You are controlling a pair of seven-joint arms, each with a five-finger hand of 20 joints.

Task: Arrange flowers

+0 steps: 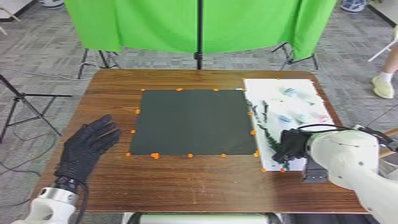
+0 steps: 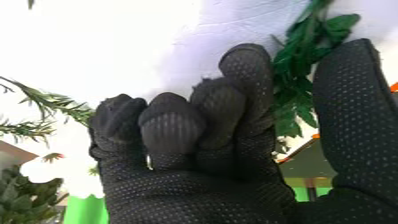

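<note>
Well, slender, leafy green sprig (image 2: 296,56)

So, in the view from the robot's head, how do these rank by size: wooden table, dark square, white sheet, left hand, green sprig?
Largest to smallest:
1. wooden table
2. dark square and white sheet: too close to rank, the sheet being partly covered
3. left hand
4. green sprig

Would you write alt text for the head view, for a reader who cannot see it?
The robot's right hand is low over a white sheet, beside a green sprig, on the right of a brown table. A dark mat lies in the middle, and the left hand is at the left, fingers extended.
</note>
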